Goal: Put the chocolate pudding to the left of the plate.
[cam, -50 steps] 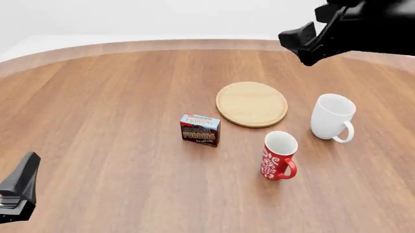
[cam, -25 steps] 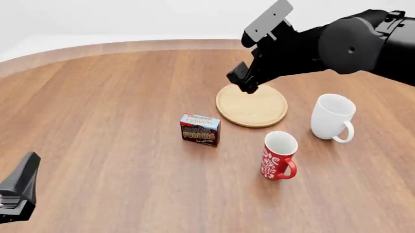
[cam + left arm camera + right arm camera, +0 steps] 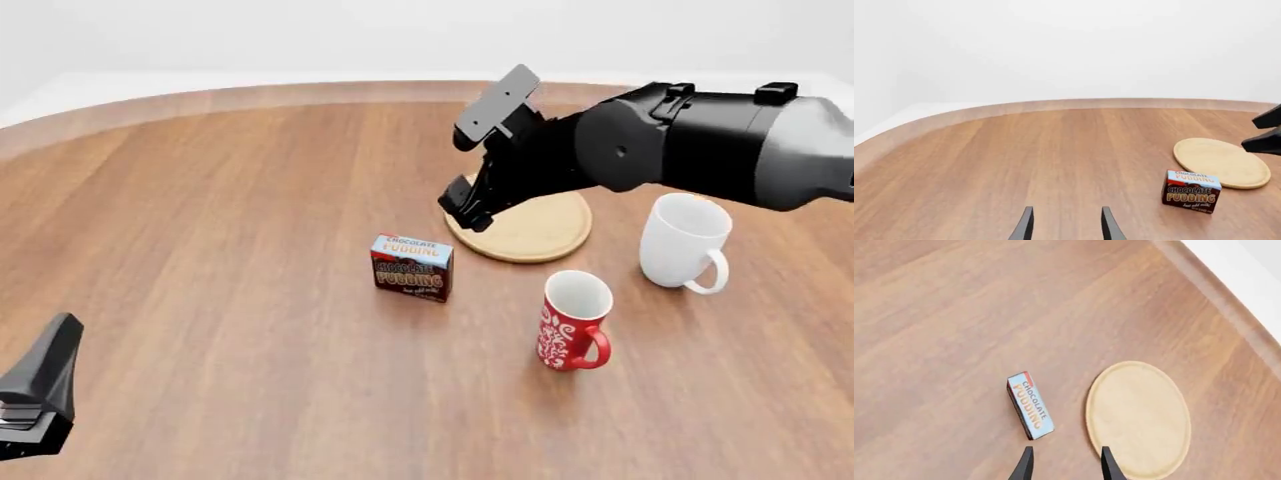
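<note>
Chocolate pudding (image 3: 411, 267) stands beside plate (image 3: 541, 230); both pincers parted, holding nothing.

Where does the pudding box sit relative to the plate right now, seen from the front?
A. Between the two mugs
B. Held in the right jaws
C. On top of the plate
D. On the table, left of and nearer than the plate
D: the pudding box stands on the table, apart from the plate.

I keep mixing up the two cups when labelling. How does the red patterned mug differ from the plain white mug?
The red patterned mug has a white floral print on red; the plain white mug has no print. The red one looks slimmer and stands nearer the camera, the white one farther right, beside the round light-wood plate. Both stand upright and empty, with white interiors.
</note>
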Robot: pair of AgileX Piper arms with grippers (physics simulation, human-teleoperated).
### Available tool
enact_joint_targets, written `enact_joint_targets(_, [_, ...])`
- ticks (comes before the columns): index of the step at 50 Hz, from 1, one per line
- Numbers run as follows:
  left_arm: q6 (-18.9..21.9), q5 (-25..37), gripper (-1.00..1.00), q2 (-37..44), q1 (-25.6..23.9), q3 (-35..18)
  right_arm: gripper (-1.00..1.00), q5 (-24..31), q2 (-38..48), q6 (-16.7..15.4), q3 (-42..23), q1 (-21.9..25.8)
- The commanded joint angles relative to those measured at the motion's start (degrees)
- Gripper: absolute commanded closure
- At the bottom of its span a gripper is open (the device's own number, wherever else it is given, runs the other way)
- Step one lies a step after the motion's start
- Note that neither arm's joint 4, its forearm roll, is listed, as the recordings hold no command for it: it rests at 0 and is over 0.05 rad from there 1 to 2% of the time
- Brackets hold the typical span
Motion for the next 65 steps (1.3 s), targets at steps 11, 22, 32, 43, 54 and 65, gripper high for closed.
enact_joint_targets(11, [0.0,0.0,-1.0,0.0,0.0,0.0,-1.0,-1.32,5.37,-0.42,-1.06,0.27])
enact_joint_targets(22, [0.0,0.0,-1.0,0.0,0.0,0.0,-1.0,-3.49,7.8,0.74,0.38,1.49])
enact_joint_targets(32, [0.0,0.0,-1.0,0.0,0.0,0.0,-1.0,-3.91,8.47,1.27,0.84,2.31])
enact_joint_targets(43, [0.0,0.0,-1.0,0.0,0.0,0.0,-1.0,-2.97,10.37,0.99,-1.78,2.82])
enact_joint_targets(54, [0.0,0.0,-1.0,0.0,0.0,0.0,-1.0,-3.27,12.8,1.02,-3.41,3.0])
enact_joint_targets(65, [0.0,0.0,-1.0,0.0,0.0,0.0,-1.0,-3.19,14.48,1.13,-4.81,3.06])
